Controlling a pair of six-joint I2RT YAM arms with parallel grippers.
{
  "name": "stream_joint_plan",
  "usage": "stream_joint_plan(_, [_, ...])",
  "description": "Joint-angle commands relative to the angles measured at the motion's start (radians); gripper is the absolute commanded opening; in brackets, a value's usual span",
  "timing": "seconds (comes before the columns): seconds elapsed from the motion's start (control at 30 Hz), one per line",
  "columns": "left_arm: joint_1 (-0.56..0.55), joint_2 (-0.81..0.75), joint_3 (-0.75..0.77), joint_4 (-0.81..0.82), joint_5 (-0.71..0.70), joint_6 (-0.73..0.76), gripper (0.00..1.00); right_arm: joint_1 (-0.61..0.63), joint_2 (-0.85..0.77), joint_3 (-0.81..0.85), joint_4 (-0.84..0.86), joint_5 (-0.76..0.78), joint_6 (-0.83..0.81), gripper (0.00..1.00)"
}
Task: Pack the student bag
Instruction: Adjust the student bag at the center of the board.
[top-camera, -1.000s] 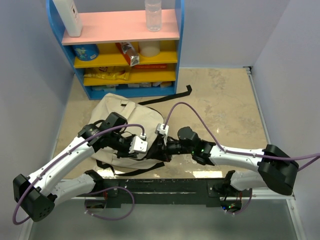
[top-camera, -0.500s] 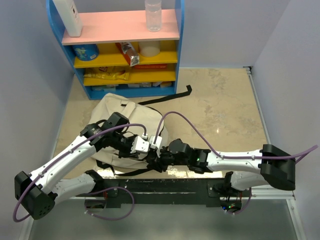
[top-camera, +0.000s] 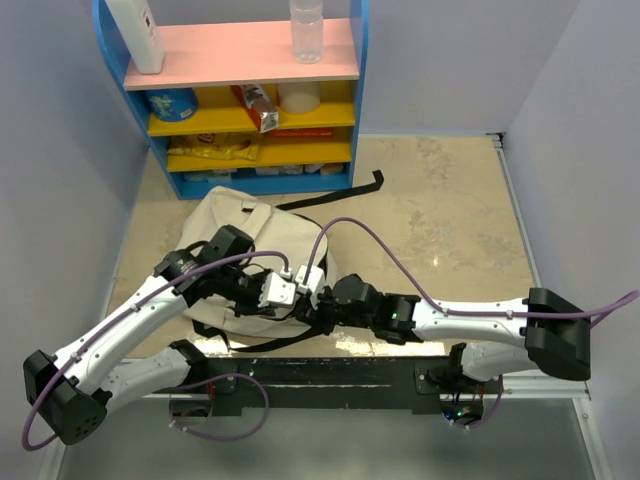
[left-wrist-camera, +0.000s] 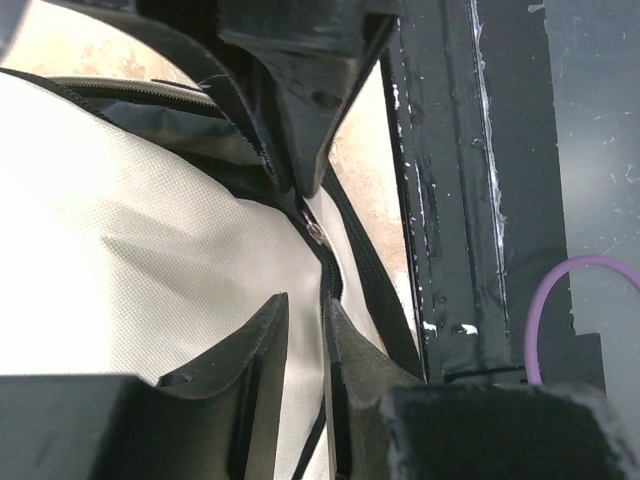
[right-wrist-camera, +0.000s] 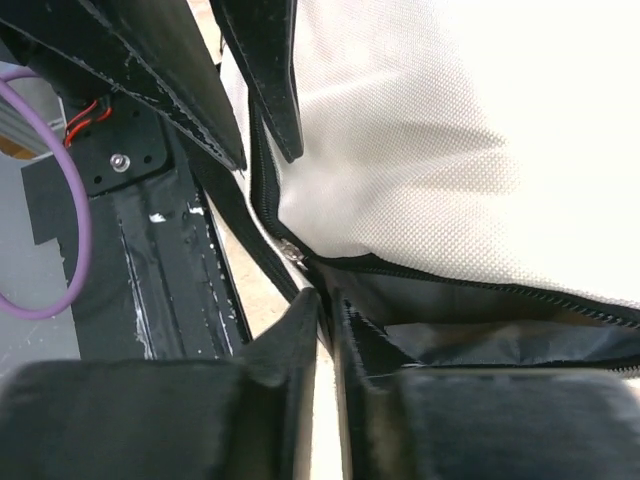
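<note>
The left tool (left-wrist-camera: 305, 300), low in its own wrist view, sits at the near right corner of the large cream fabric student bag (top-camera: 245, 222) with black straps. The bag lies flat left of centre on the pale marbled tabletop (top-camera: 440, 200), below a blue shelf unit (top-camera: 360, 90). The tool's fingers (left-wrist-camera: 262, 345) pinch the bag's black zipper seam. The zipper gapes, showing dark lining, beside a small metal zipper pull (right-wrist-camera: 292, 252). The right tool (right-wrist-camera: 327, 298) meets the same corner from the right. Its fingers (right-wrist-camera: 290, 335) are nearly pressed together, and whether they pinch anything cannot be told. One bag, two tools, one pull.
</note>
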Motion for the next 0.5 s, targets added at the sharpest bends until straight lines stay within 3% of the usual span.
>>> stream_joint_plan(0.0, [-0.007, -0.010, -0.010, 0.015, 0.003, -0.004, 0.25, 0.022, -0.020, 0.050, -0.023, 0.033, -0.008, 0.07])
stream_joint_plan(0.13, [-0.007, -0.010, -0.019, 0.018, 0.010, -0.004, 0.25, 0.044, -0.083, 0.054, -0.049, 0.047, 0.000, 0.00])
stream_joint_plan(0.47, [-0.008, 0.000, -0.043, 0.018, 0.030, 0.017, 0.26, 0.080, -0.146, 0.068, -0.103, 0.033, 0.032, 0.00])
